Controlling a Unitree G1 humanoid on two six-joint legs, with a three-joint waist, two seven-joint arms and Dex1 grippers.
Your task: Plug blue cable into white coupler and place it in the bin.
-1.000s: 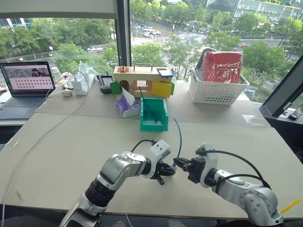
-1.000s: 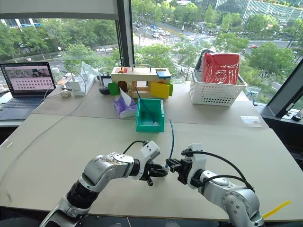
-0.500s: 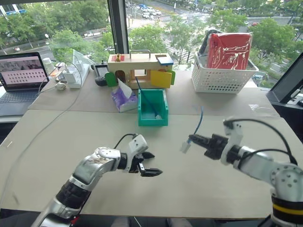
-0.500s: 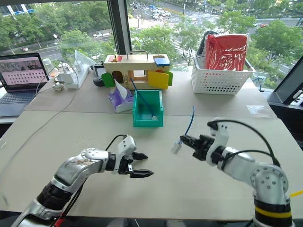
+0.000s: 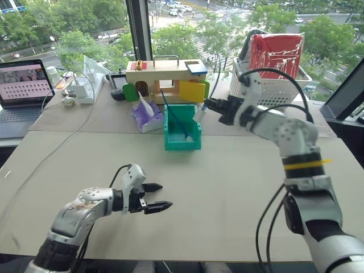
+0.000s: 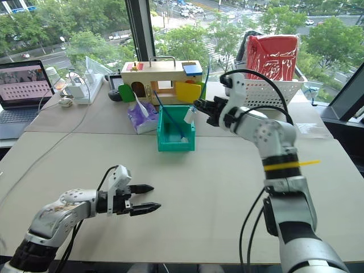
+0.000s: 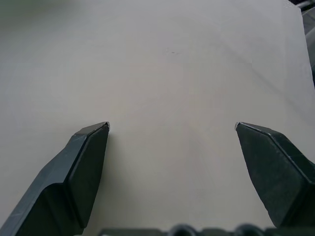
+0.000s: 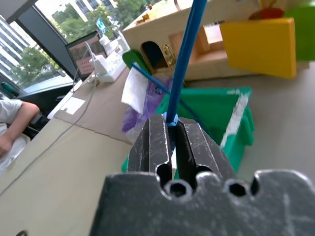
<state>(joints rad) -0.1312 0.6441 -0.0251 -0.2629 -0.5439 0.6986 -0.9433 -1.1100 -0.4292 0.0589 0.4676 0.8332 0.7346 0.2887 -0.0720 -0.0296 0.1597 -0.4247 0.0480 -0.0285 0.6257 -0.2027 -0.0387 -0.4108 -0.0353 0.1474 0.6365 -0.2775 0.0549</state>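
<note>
My right gripper [image 5: 207, 104] is raised over the right side of the teal-green bin [image 5: 182, 145] and is shut on the end of the blue cable [image 8: 183, 59]. The cable rises from between its fingers. The small white coupler [image 5: 199, 114] sticks out at the gripper's tip, over the bin's right rim. A darker blue thin cable [image 5: 170, 115] and a small white piece [image 5: 189, 137] lie inside the bin. My left gripper [image 5: 164, 196] is low over the near table, open, with nothing between its fingers [image 7: 86, 152].
Behind the bin stand a wooden box with coloured flaps [image 5: 166, 81] and a purple tissue pack [image 5: 145, 116]. A white lattice basket with a red bag [image 5: 267, 94] is at the back right. A laptop [image 5: 25, 94] and a long grey-white wire [image 5: 51, 153] are on the left.
My right gripper has lifted the cable and coupler from the near table and carried them forward over the bin. My left gripper has opened, let go and drawn back to the left.
</note>
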